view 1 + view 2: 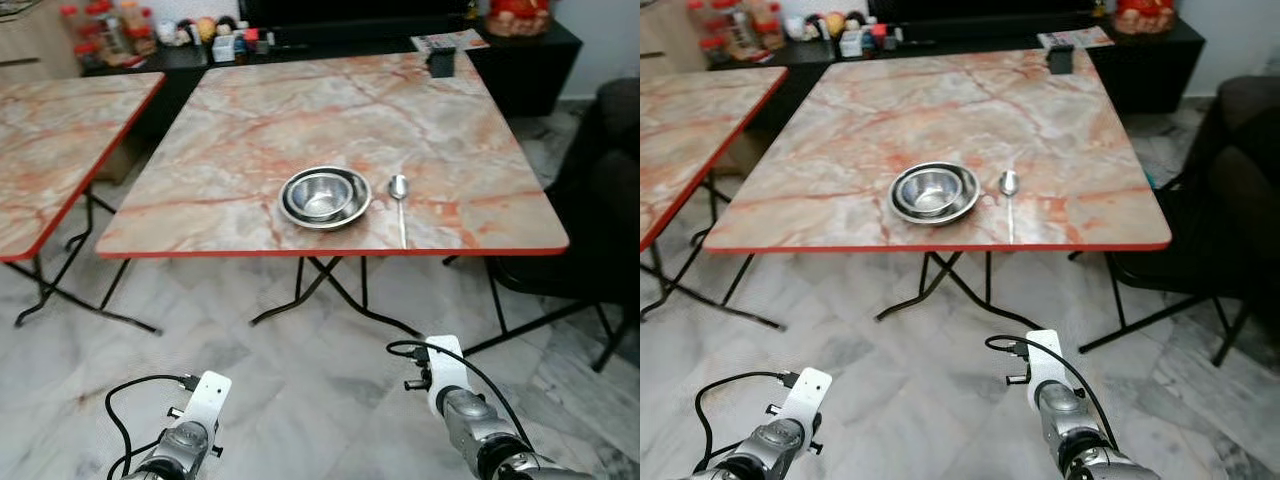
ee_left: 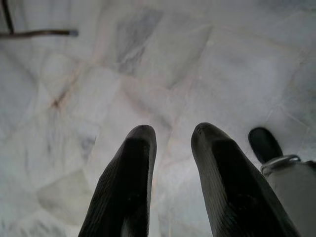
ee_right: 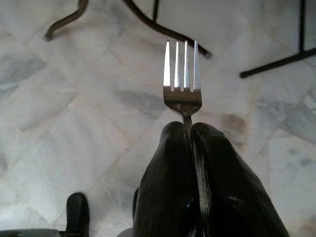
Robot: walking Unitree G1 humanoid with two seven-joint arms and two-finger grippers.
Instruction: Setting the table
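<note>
Right jaws (image 3: 190, 133) clamped on fork (image 3: 181, 74); left jaws (image 2: 173, 143) apart, empty. Thin grip: could twist or drop short of bowl (image 1: 324, 196).

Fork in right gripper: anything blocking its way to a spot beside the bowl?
Nothing visible. The right gripper holds the fork low over the floor, short of the table. The tabletop left of the bowl is bare; the spoon lies right.

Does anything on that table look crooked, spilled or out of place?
Nothing stands out. The steel bowls sit nested near the table's front edge, with the spoon lying straight beside them. The fork is not yet laid; the right claw holds it above the floor.
</note>
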